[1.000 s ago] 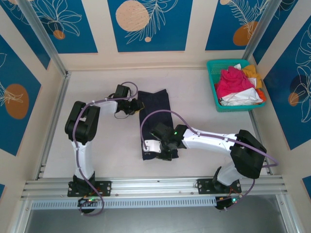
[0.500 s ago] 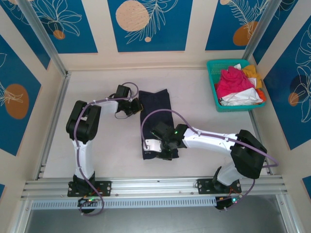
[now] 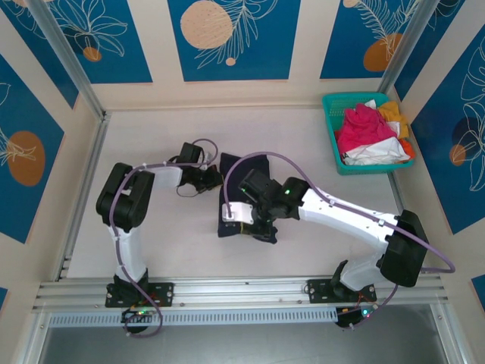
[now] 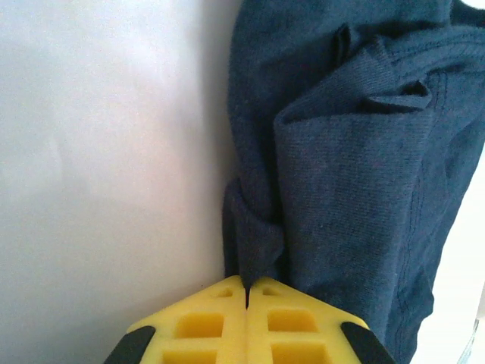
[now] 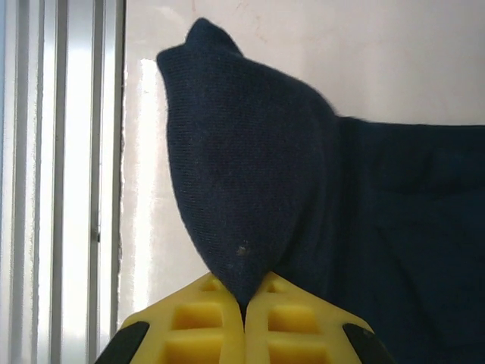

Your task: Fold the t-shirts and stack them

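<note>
A dark navy t-shirt [image 3: 241,199] lies bunched mid-table, shortened into a thick bundle. My left gripper [image 3: 217,176] is shut on its left edge; the wrist view shows the yellow fingers [image 4: 220,322] pinching a fold of navy cloth [image 4: 356,174]. My right gripper [image 3: 254,224] is shut on the shirt's near end and holds it lifted over the rest of the shirt; a navy corner [image 5: 242,189] rises out of its closed yellow fingers [image 5: 204,326]. More shirts, magenta-pink [image 3: 362,129], white [image 3: 373,152] and orange-yellow [image 3: 394,114], sit piled in the basket.
A teal mesh basket [image 3: 332,129] stands at the back right against the wall. Metal rails [image 3: 242,290] run along the near table edge and show at the left of the right wrist view as rails [image 5: 68,182]. Bare table [image 3: 151,227] spreads left of the shirt.
My right gripper has carried the shirt's near end away from the front edge, folding it over the rest. The left gripper has drawn its edge slightly nearer, so the shirt now looks shorter and bunched.
</note>
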Robot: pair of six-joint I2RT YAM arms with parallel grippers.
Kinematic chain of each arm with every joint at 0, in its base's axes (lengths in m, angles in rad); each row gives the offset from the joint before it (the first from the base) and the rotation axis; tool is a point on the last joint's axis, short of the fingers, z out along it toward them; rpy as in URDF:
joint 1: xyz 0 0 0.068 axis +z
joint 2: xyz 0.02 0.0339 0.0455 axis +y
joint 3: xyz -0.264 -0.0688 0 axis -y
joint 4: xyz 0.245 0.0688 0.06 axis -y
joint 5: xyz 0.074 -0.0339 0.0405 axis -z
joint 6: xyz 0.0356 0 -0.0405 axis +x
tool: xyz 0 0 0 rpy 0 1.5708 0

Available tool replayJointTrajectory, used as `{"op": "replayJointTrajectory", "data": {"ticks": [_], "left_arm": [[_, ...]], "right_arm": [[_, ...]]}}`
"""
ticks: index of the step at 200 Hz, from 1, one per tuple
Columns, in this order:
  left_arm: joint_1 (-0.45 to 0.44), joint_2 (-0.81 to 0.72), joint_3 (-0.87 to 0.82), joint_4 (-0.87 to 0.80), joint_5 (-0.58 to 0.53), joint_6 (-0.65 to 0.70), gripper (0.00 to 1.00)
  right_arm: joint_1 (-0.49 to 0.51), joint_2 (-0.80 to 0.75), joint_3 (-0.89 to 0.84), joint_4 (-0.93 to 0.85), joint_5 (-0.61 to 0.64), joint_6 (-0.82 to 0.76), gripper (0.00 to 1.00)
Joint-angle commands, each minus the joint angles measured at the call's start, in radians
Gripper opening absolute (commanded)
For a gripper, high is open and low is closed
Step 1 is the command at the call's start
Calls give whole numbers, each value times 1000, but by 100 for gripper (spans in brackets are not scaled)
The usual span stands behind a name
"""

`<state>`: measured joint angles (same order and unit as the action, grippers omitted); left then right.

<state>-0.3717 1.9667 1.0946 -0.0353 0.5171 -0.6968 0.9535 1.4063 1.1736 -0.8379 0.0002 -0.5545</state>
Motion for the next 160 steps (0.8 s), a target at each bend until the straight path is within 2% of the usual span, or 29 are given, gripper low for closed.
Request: {"op": "replayJointTrajectory", "data": {"ticks": [1, 84, 160], "left_arm": [[-11, -29, -88, -74, 7, 27, 0], [-9, -19, -136, -8, 55, 50, 0], [15, 41, -137, 3, 58, 72, 0]], "right_arm": [[-47, -2, 72, -58, 6, -81, 0], [-241, 188, 258, 41, 60, -222, 0], [-348, 349, 381, 87, -49, -293, 0]]}}
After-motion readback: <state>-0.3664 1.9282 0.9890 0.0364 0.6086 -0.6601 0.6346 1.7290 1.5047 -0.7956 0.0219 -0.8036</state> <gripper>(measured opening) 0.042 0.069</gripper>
